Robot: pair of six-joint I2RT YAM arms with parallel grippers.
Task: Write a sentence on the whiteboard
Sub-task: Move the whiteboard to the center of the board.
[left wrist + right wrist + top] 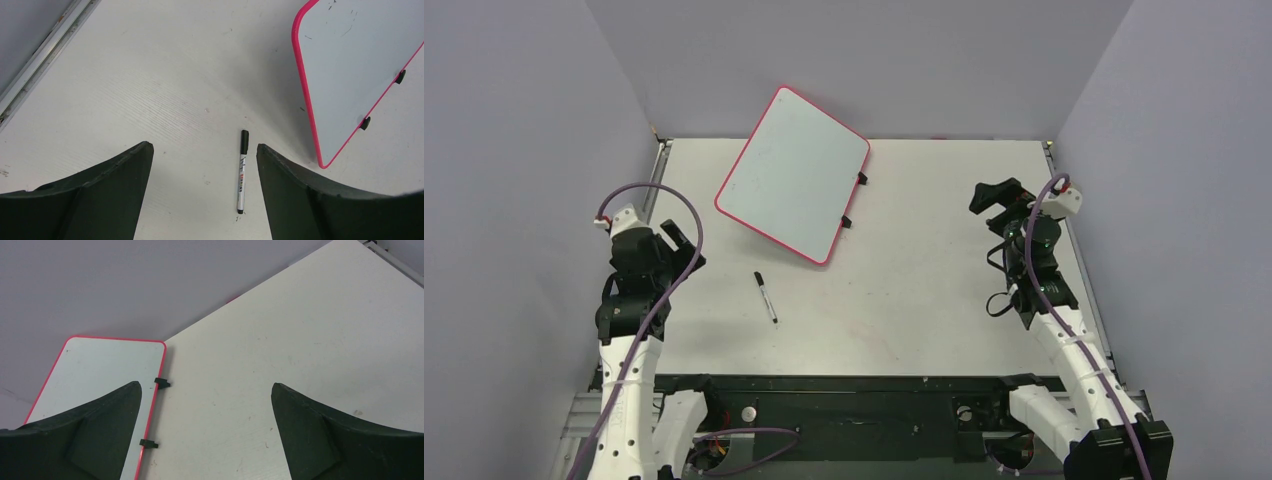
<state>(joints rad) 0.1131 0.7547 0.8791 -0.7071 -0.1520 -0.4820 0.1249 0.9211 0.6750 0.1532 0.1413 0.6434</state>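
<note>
The whiteboard [792,175] sits at the far side of the counter [924,270], left of centre and turned at an angle. Its far corner reaches up in front of the back wall [854,60], so it looks propped rather than flat, though how it is supported I cannot tell. Its white face carries only a few faint specks, and no sentence is on it. Two small black tabs [854,200] stick out from the red-rimmed edge that faces the right arm.

Just in front of the board's near corner, apart from it, a thin black-capped marker [766,297] lies flat on the bare counter, with its cap end pointing toward the board. The left wrist view looks down on it at a slant, the pen lying close to the inner side of one finger.

The left hand [679,240] hovers near the left edge of the counter with its fingers spread wide and nothing between them. The right hand [999,195], well apart on the other side, is likewise released and empty, and looks across the counter toward the tabbed edge.

By my reading the task is at its opening step: nothing is picked up and nothing is written. The next move probably calls for the left hand to drop over the marker, line its fingers up across the barrel and close on it. The cap then has to come off, likely with the other hand's help.
</note>
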